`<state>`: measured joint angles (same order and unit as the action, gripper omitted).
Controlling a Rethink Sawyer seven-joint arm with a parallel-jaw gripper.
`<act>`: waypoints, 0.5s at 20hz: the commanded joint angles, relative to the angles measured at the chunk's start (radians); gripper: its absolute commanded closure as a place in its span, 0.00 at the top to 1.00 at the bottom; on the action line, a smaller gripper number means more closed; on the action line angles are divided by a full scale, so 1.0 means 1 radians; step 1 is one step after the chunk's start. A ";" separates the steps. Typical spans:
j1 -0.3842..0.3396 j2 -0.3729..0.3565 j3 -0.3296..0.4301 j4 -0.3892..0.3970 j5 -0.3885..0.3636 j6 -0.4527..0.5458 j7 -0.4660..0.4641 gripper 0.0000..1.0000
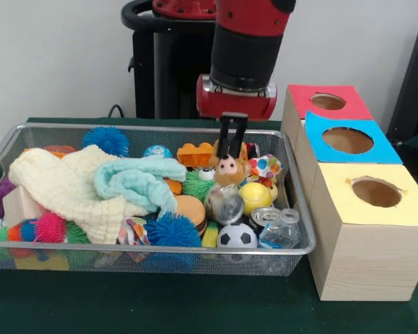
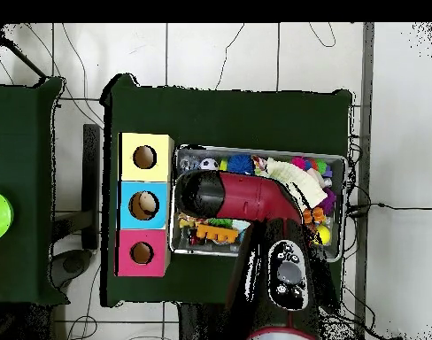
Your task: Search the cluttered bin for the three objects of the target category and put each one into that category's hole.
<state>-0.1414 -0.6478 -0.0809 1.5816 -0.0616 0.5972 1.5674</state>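
The silver wire-mesh bin is full of toys and cloths; it also shows in the overhead view. My gripper hangs over the bin's far right part. Its black fingers are close together on the top of a small brown-and-white animal figure, which sits just above the clutter. A round yellow toy lies just right of it; I cannot tell whether it is the duck. In the overhead view the arm hides the gripper.
Three wooden boxes stand right of the bin, with a red-topped hole, a blue-topped hole and a yellow-topped hole. In the bin lie a cream cloth, a mint cloth, spiky balls and a soccer ball.
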 commanded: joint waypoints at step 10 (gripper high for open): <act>0.037 -0.213 0.054 0.238 0.069 0.210 0.118 0.00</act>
<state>-0.1175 -0.8133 -0.0815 1.6361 -0.0277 0.7053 1.5674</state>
